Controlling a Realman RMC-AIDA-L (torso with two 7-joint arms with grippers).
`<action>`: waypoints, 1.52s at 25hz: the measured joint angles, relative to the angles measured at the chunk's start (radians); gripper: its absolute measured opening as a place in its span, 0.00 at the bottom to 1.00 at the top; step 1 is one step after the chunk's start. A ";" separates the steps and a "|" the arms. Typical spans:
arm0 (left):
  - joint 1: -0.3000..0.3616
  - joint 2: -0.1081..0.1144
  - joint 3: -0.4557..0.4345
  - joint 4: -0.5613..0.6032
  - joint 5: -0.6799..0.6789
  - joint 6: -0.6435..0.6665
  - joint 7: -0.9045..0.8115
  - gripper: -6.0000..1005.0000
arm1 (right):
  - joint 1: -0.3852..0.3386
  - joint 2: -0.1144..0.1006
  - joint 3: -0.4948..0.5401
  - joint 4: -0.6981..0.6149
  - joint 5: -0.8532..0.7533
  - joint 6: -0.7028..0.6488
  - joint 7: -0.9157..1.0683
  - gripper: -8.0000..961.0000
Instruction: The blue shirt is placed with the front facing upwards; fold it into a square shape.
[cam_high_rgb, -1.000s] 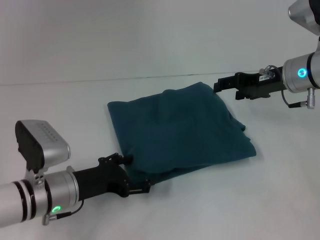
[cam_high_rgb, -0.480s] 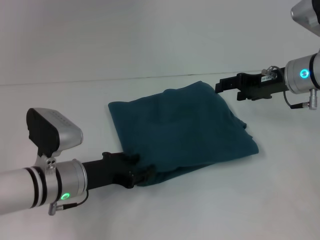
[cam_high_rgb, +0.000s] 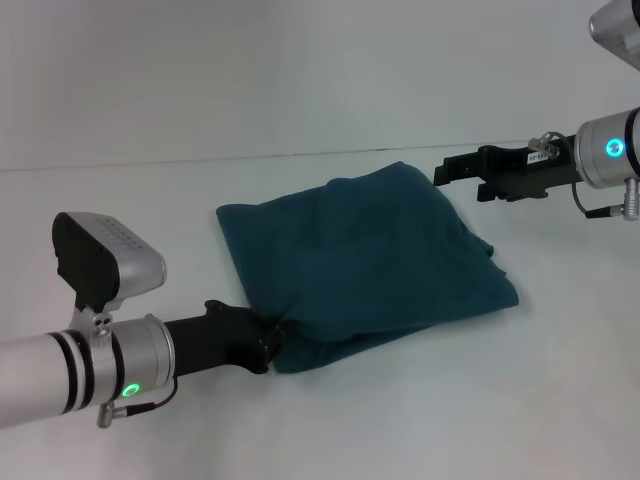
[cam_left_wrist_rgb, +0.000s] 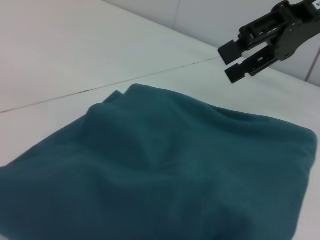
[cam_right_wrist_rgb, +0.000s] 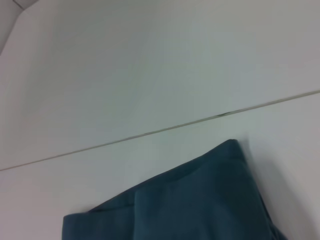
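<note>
The blue shirt (cam_high_rgb: 365, 262) lies on the white table (cam_high_rgb: 480, 400), already folded into a rough, rumpled square (no lettering or collar shows). The left gripper (cam_high_rgb: 272, 340) sits at the shirt's near-left corner, touching the cloth, probably to tuck or square that edge; its jaws are mostly closed and still closing. The right gripper (cam_high_rgb: 452, 170) hangs just beyond the far-right corner, clear of the fabric, jaws wide open and holding nothing, seemingly idle.

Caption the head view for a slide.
Folded blue shirt on white table; left gripper at its near corner, open right gripper by the far corner.
</note>
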 joint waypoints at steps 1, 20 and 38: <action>0.000 0.000 0.000 0.000 0.000 0.005 0.000 0.24 | -0.001 0.000 0.000 0.000 0.000 0.000 0.000 0.82; 0.107 0.005 -0.206 0.070 0.043 0.204 -0.005 0.05 | -0.005 -0.006 0.003 0.000 0.005 -0.013 0.000 0.81; 0.230 0.006 -0.526 0.143 0.211 0.358 0.010 0.05 | -0.012 -0.008 0.014 -0.002 0.005 -0.018 0.000 0.81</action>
